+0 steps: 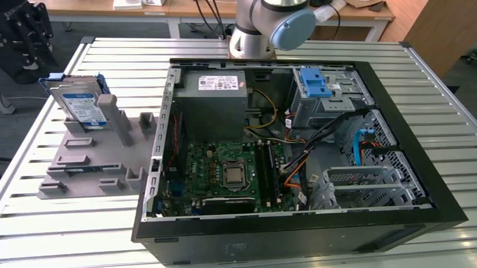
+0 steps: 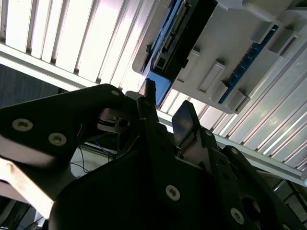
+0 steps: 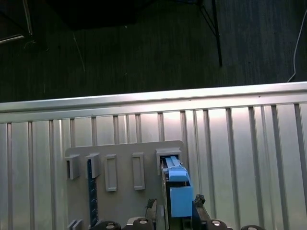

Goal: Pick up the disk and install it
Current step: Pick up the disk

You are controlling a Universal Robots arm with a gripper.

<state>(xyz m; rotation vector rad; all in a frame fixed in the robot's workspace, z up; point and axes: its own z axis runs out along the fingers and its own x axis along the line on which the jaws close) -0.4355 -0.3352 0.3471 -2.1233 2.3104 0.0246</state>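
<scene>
Judging from where things lie, we put the task at its very start: neither the pick nor the install is done. The gripper [image 2: 165,103] is spread apart and empty, its two black fingers [image 2: 184,120] separated with nothing between them.

The disk [image 1: 80,103] stands upright on its edge in a slot of the grey holder [image 1: 89,162]. It is out beyond the fingertips and well apart from them, and in the first wrist view its blue frame [image 3: 178,191] lines up roughly with the gap between the fingers. The computer case [image 1: 298,240] lies open on its side, farther from the gripper than the disk is, and we see no such disk fitted inside it.

The disk is a flat rectangle of silver-grey metal with a smooth white-and-blue label, rimmed in bright blue plastic. In the second wrist view its edge [image 2: 168,43] shows a dark connector strip. The holder is matte grey with blocky, square-cornered posts and slots. Both rest on a table [image 1: 75,234] of ribbed, shiny aluminium slats. The case is dark sheet metal with perforated cages and loose cables.
</scene>
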